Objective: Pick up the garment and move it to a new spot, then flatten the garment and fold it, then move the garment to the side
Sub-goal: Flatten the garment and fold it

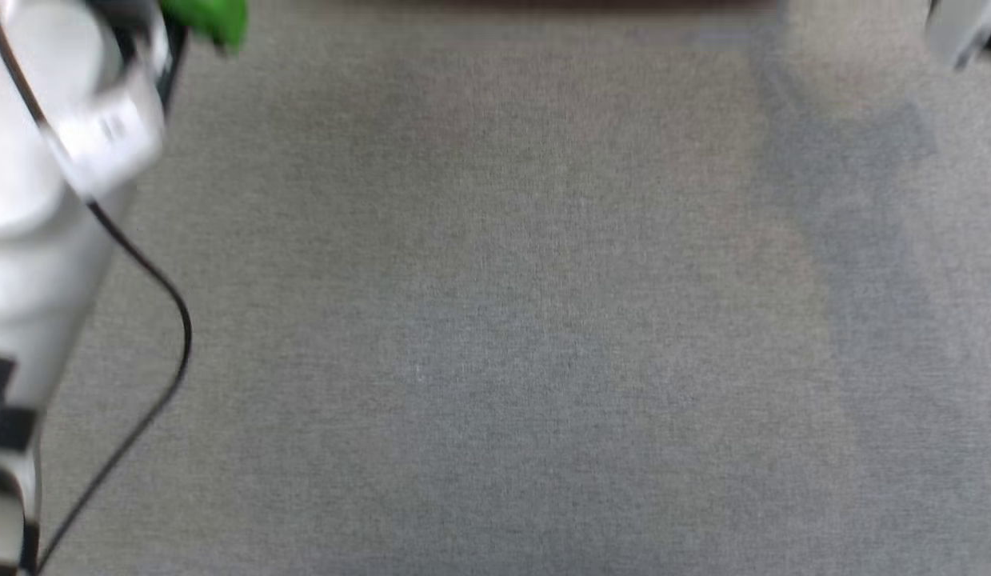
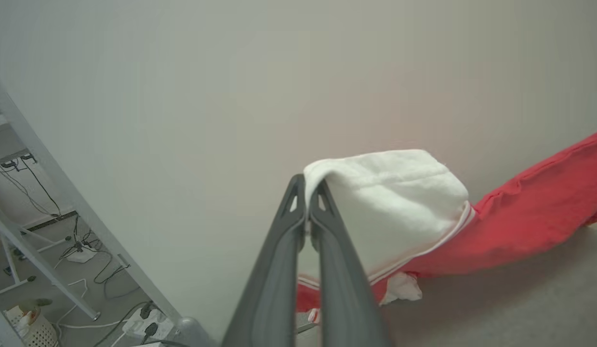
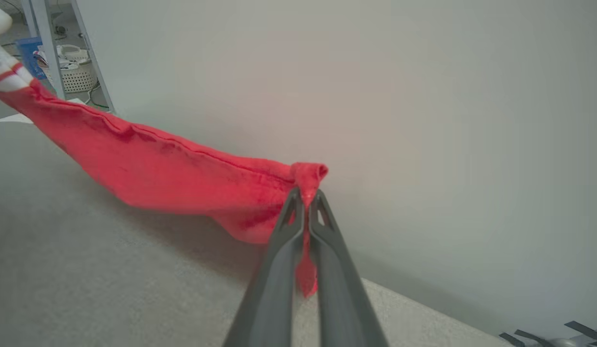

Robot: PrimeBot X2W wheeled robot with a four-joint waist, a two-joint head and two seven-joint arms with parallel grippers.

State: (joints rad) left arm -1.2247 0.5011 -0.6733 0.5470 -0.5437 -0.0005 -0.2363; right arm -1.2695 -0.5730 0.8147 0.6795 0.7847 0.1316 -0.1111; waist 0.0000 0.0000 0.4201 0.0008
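Observation:
The garment hangs stretched in the air between both grippers, above the grey cloth-covered surface [image 1: 543, 320]. In the left wrist view my left gripper [image 2: 307, 185] is shut on the edge of its white sleeve [image 2: 394, 193], and the red body [image 2: 529, 217] trails off to the right. My right gripper [image 3: 305, 193] is shut on a bunched red corner of the garment [image 3: 173, 168], which runs away to the upper left. The head view holds my pale left forearm [image 1: 39, 200] at the left edge and a bit of the right arm [image 1: 963, 28] at the top right.
A pale wall stands behind the garment. On the floor beyond the surface's edge are a white metal frame [image 2: 62, 202], cables with a power strip [image 2: 86, 250] and a white basket [image 3: 76, 72]. A black cable [image 1: 167, 320] loops off my left arm.

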